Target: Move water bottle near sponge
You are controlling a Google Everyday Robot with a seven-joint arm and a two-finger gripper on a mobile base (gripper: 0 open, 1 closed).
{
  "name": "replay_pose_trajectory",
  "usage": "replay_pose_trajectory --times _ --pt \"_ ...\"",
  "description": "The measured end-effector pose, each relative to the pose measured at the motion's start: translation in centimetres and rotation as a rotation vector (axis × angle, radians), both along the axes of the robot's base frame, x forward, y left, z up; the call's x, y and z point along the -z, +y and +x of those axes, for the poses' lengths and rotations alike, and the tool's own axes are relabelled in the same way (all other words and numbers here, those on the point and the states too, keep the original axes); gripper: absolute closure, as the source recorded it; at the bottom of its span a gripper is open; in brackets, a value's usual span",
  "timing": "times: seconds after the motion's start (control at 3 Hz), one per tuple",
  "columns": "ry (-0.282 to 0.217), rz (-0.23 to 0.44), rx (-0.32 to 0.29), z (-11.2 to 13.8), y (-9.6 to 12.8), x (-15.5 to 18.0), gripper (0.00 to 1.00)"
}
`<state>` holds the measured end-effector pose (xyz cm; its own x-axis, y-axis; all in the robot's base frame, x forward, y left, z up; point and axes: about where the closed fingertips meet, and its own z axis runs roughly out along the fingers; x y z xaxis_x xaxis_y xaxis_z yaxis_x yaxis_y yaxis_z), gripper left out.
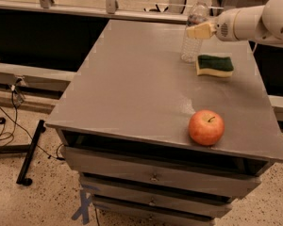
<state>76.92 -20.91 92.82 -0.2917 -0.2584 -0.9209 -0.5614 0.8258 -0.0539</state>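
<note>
The water bottle (192, 41) is clear with a white cap and stands upright at the far right of the grey table (132, 93). It is just left of the sponge (215, 65), which has a dark green top and a yellow body, with a small gap between them. My gripper (199, 30) reaches in from the right on a white arm. Its cream fingers (198, 31) are opening around the bottle's upper part, and the bottle's base is at the table top.
A red apple (206, 127) sits near the table's front right edge. The table has drawers (153, 175) below. A rail (132, 11) runs behind the table, and cables and a black stand leg (28, 154) lie on the floor at the left.
</note>
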Motion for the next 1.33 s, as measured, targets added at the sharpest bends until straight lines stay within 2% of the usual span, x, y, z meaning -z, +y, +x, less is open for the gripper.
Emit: replay_pose_trajectory --times 1.0,1.33 --pt "0.003 -0.007 -0.027 -0.32 0.58 0.77 0.13" --pt "0.002 -0.005 -0.031 -0.52 0.66 0.94 0.0"
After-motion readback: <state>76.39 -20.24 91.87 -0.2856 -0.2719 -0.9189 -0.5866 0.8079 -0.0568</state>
